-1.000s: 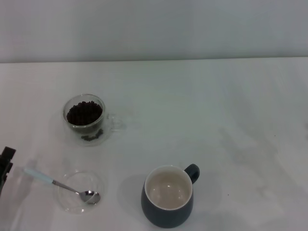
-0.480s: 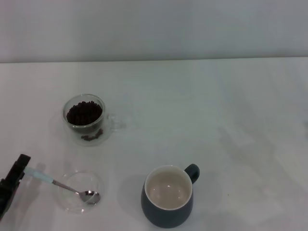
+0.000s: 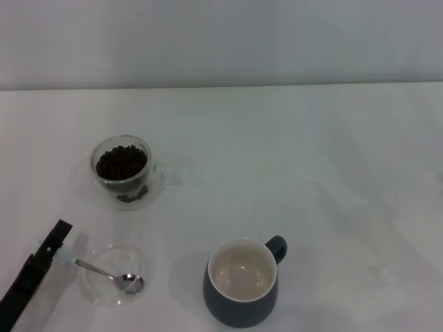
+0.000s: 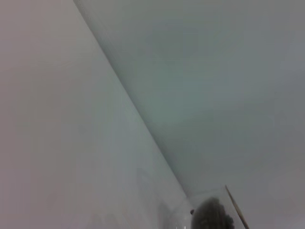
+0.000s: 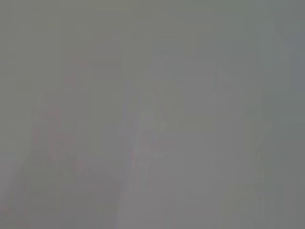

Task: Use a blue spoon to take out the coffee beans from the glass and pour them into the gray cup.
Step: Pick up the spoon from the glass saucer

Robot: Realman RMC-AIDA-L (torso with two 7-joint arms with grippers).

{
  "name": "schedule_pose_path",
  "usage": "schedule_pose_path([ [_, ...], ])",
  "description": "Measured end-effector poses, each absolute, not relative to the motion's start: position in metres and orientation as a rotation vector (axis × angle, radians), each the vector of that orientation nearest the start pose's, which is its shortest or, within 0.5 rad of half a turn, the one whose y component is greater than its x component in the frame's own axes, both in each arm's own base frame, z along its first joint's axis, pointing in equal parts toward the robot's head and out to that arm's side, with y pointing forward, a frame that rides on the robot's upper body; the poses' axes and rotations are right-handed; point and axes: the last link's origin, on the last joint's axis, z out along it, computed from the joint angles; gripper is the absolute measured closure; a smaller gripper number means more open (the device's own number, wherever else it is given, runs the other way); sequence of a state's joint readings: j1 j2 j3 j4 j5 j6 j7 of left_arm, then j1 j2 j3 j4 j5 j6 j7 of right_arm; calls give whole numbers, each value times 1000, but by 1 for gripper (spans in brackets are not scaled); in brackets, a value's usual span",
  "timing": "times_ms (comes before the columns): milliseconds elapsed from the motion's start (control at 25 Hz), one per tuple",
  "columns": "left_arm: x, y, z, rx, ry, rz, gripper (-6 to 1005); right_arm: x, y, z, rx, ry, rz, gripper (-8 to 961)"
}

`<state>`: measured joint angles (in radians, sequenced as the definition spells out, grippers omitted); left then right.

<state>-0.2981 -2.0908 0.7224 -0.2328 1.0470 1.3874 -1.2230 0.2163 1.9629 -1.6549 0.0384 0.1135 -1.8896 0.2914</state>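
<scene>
The glass (image 3: 123, 173), a clear mug holding the dark coffee beans (image 3: 121, 162), stands at the left of the table. The beans also show in the left wrist view (image 4: 212, 217). The blue spoon (image 3: 104, 272) lies with its metal bowl in a shallow clear dish (image 3: 138, 263) in front of the glass. My left gripper (image 3: 57, 235) comes in from the lower left and overlaps the pale blue handle end, hiding most of it. The gray cup (image 3: 242, 304), cream inside and empty, stands at the front centre. My right gripper is out of view.
The white table (image 3: 311, 159) runs to a grey wall at the back. The right wrist view shows only a plain grey surface.
My left gripper has moved to the right from the lower left corner and now covers the spoon's handle end. Spoon, glass and cup have not moved.
</scene>
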Motion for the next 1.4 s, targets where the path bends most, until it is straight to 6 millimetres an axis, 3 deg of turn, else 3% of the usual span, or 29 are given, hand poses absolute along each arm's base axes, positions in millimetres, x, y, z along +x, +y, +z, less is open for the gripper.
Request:
schedule_pose_path([
  [640, -350, 203, -80, -1451, -1692, -1267, 365, 359, 209, 80, -1496, 150, 916, 361],
  [1400, -347, 202, -75, -1473, -1658, -1304, 405, 360, 204, 76, -1495, 172, 910, 362],
])
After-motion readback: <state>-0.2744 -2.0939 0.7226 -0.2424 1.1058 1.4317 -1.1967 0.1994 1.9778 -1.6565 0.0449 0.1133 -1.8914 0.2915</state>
